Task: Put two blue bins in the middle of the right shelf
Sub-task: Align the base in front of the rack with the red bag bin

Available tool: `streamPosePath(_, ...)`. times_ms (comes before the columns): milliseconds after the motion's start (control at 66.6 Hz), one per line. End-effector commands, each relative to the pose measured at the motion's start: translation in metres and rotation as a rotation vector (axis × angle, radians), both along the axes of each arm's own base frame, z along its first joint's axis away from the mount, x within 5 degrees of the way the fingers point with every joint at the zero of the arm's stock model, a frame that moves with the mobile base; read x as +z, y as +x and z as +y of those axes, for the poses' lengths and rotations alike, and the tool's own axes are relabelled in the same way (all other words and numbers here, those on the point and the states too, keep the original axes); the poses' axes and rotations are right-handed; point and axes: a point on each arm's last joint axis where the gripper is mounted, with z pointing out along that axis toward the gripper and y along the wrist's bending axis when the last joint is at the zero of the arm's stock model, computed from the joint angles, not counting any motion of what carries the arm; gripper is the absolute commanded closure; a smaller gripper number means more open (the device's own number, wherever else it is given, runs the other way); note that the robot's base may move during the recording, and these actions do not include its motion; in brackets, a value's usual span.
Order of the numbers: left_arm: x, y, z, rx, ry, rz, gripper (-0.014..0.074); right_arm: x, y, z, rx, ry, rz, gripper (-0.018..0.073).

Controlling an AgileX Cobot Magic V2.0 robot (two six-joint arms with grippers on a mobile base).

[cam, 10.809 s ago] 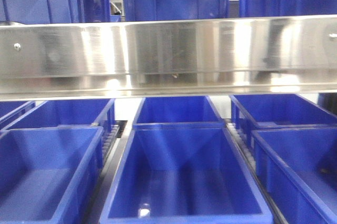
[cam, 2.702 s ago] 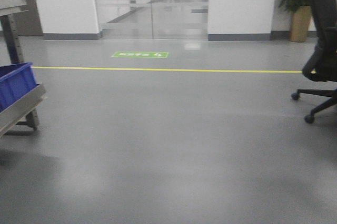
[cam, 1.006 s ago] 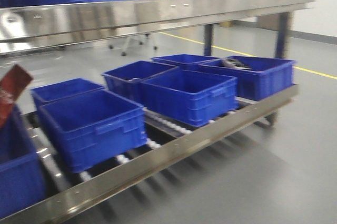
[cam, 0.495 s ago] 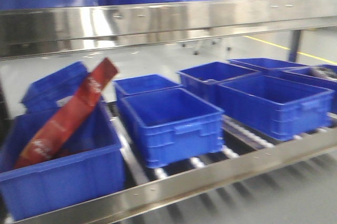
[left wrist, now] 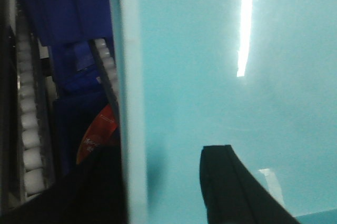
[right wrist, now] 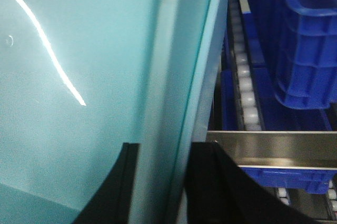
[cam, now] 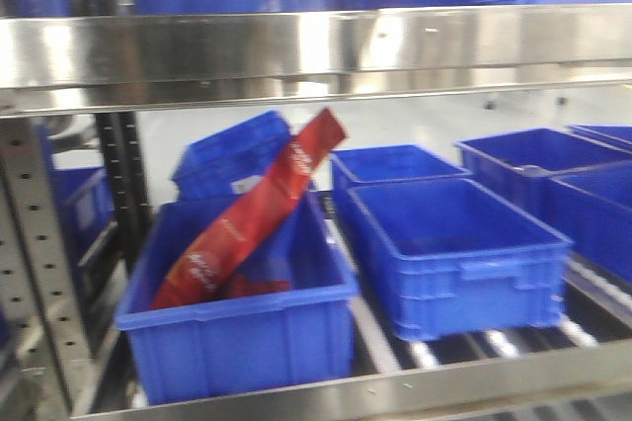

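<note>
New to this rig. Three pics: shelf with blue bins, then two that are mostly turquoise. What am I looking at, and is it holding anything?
It is a two-armed robot on a wheeled base, with one camera facing forward and one on each wrist.

The front view faces a steel rack with roller lanes. On the level in view sit open blue bins: the nearest bin has a long red packet leaning in it, and an empty bin stands to its right. More bins sit behind and on the level above.

The wrist views look past each gripper. The left gripper and the right gripper each have dark fingers on either side of the rim of a turquoise container, so both appear to grip it. The front camera does not show it.
</note>
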Motion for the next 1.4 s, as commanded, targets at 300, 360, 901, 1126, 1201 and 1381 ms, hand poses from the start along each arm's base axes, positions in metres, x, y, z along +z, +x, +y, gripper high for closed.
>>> streamPosePath(300, 0.0201, -0.0116, -0.0046, -0.056, -0.040, -0.101, 0.0707, 0.0203, -0.0055, 0.0011, 0.001, 0.073, -0.118, 0.0713)
streamPosePath(360, 0.0201, -0.0116, -0.0046, -0.056, -0.040, -0.101, 0.0707, 0.0203, -0.0055, 0.0011, 0.001, 0.073, -0.118, 0.0713)
streamPosePath(901, 0.0201, -0.0116, -0.0046, -0.056, -0.040, -0.101, 0.0707, 0.0203, -0.0055, 0.0011, 0.001, 0.073, -0.118, 0.0713)
streamPosePath(1126, 0.0201, -0.0116, -0.0046, -0.056, -0.040, -0.101, 0.0707, 0.0203, -0.0055, 0.0011, 0.001, 0.073, -0.118, 0.0713)
streamPosePath(1201, 0.0201, -0.0116, -0.0046, -0.056, -0.040, -0.101, 0.0707, 0.0203, -0.0055, 0.0011, 0.001, 0.073, -0.118, 0.0713)
streamPosePath(1381, 0.0201, -0.0116, -0.0046, -0.056, -0.040, -0.101, 0.0707, 0.0203, -0.0055, 0.0011, 0.001, 0.073, -0.118, 0.0713)
